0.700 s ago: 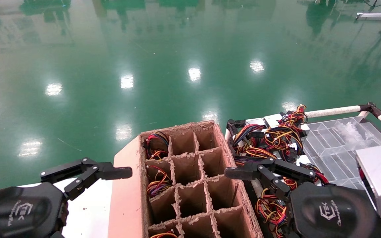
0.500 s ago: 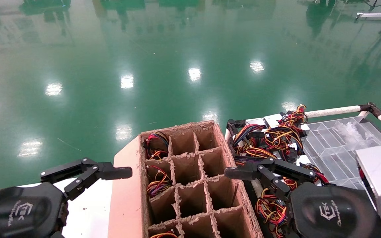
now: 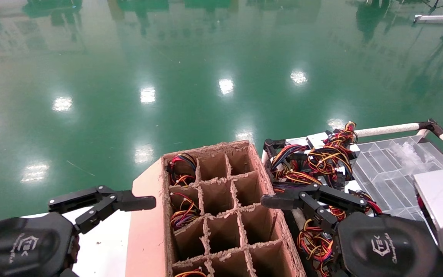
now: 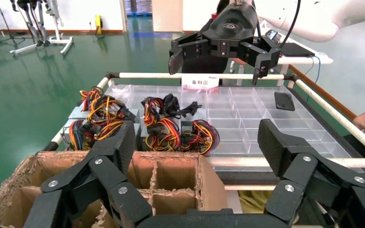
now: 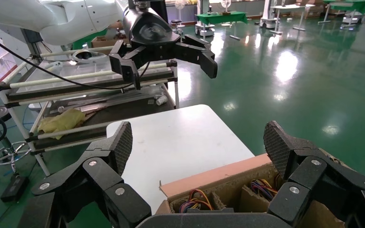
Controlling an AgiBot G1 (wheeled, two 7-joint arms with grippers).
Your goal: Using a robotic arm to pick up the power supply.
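You are working in bright, even overhead light. The glossy green floor [image 3: 221, 77] throws it back as hard white glare spots and smeared reflections in the head view. Shadows are soft and faint. The clear tray [image 3: 390, 169] catches pale sheen. In both wrist views the nearest claw parts loom large and slightly soft, while distant things stay sharp.

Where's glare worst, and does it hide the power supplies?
Head view: ceiling-light hotspots dot the green floor, away from the power supplies, whose wires read clearly. Left wrist view: even light, clear tray only mildly reflective. Right wrist view: bright floor reflections behind the carton, nothing masked.
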